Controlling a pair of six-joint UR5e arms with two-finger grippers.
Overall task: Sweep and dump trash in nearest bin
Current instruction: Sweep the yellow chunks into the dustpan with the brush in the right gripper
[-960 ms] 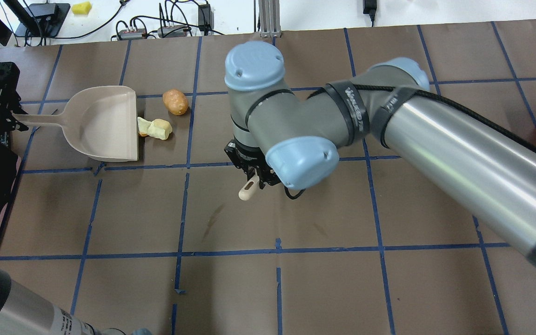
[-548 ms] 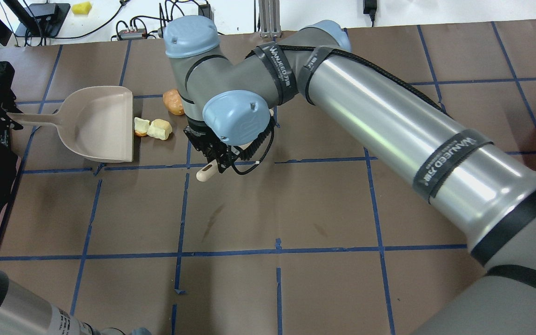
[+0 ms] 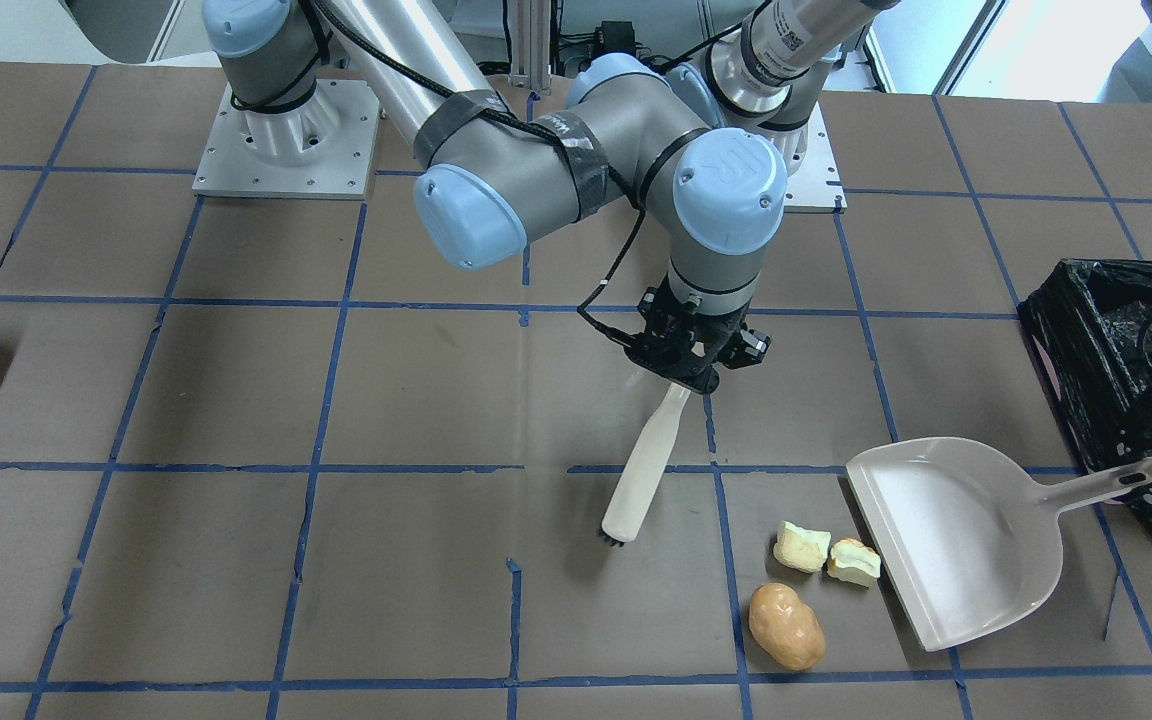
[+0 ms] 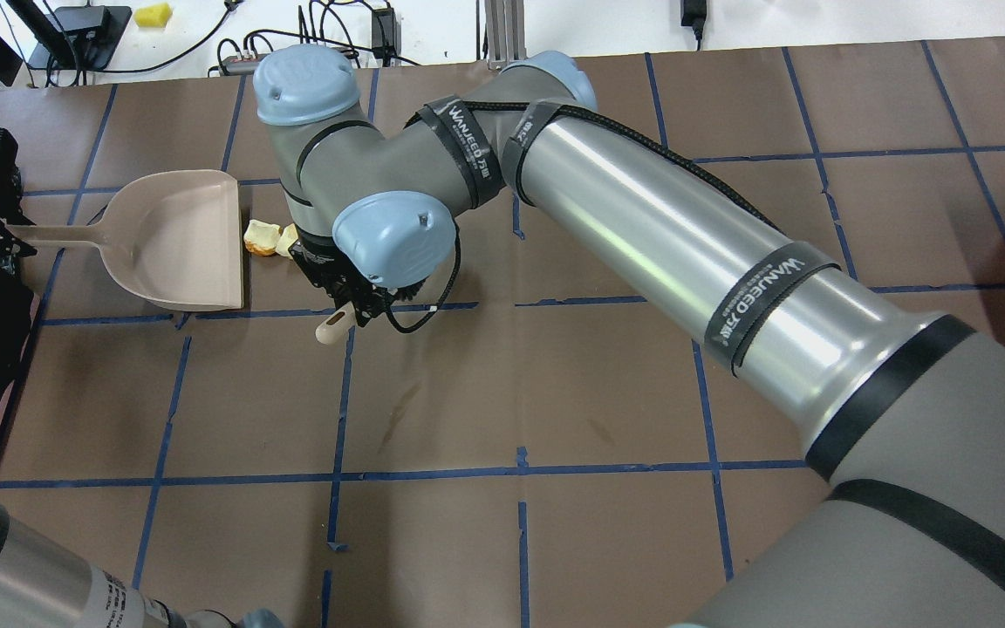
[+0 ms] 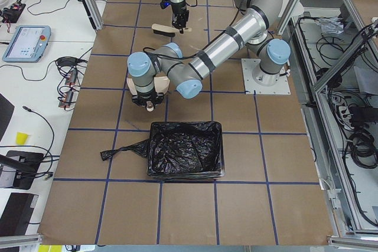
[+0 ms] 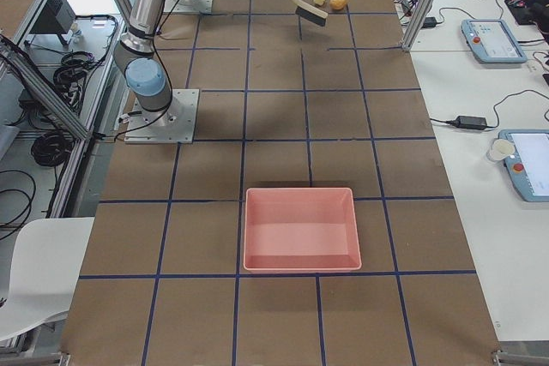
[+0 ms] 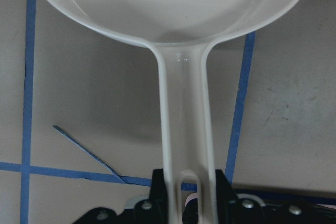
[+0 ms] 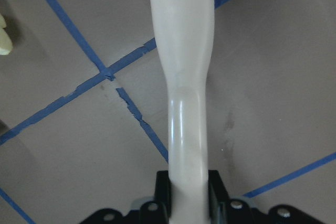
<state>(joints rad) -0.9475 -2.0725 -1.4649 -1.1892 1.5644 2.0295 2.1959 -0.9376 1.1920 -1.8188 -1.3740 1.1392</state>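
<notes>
Weighing the coming sweep, the main risk is judged to be the potato-like lump [image 3: 786, 626] rolling past the outer corner of the dustpan [image 3: 946, 530] lip, since it lies near that end of the mouth and an angled stroke could deflect it. The right gripper [image 3: 693, 368] clamps the brush [image 3: 644, 468] handle. The left gripper [image 7: 184, 195] clamps the dustpan handle beside the bin [image 3: 1106, 340]. Two pale, crust-browned chunks [image 3: 802, 546] sit just before the lip, with the smooth tan-orange lump beside them.
</notes>
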